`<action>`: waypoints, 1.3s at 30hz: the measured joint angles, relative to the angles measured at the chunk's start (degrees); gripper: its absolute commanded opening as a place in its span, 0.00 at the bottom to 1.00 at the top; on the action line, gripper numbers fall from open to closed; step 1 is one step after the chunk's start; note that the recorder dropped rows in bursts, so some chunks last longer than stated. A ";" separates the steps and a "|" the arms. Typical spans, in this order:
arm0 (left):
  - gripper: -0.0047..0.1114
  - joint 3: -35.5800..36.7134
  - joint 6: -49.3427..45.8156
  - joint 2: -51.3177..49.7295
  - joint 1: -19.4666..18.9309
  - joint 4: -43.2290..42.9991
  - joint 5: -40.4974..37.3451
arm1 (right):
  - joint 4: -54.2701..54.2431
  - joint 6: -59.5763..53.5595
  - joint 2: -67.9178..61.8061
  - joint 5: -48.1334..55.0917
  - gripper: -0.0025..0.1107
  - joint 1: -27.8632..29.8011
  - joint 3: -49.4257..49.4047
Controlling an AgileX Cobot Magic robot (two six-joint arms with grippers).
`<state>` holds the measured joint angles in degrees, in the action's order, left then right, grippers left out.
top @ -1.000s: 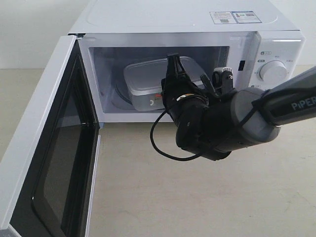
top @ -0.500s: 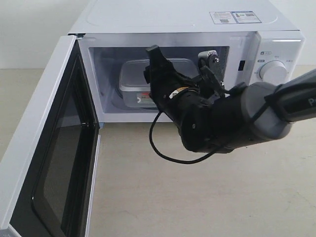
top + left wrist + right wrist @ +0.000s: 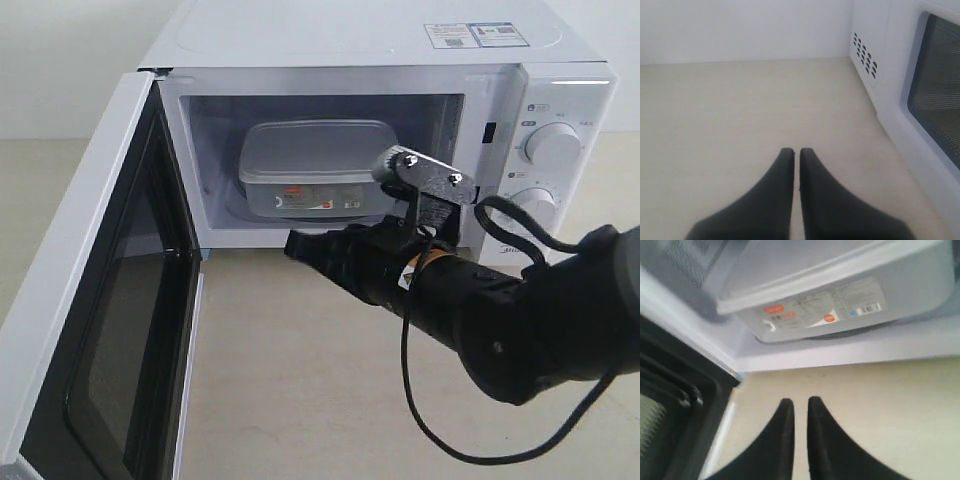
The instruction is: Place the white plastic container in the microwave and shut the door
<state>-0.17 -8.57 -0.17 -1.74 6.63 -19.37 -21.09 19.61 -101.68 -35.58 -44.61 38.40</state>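
The white plastic container (image 3: 315, 165) sits inside the microwave (image 3: 350, 40), its red-and-white label (image 3: 300, 200) facing out. The door (image 3: 90, 300) stands wide open at the left. My right gripper (image 3: 293, 245) hovers just outside the cavity, below the container's front, shut and empty. The right wrist view shows the container (image 3: 840, 295) beyond the fingertips (image 3: 786, 405), with the gripper (image 3: 800, 401) over bare table. My left gripper (image 3: 796, 151) is shut and empty, low over the table beside the door's outer face (image 3: 890, 75). It is out of the exterior view.
Two round dials (image 3: 553, 145) are on the microwave's right panel, just above my right arm. A loose black cable (image 3: 480, 445) hangs from that arm over the beige table (image 3: 290, 380). The door's black inner frame (image 3: 670, 405) lies close to the right gripper.
My right gripper stopped pushing the container, drew back out of the cavity, dropped lower and shut its fingers. The container stays inside the microwave.
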 measured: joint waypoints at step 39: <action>0.08 0.00 0.00 0.00 0.00 0.00 0.00 | -10.72 -28.57 -15.34 -1.16 0.02 2.05 20.74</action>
<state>-0.17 -8.57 -0.17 -1.74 6.63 -19.37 -31.81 -8.97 -117.01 -36.73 -42.56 59.15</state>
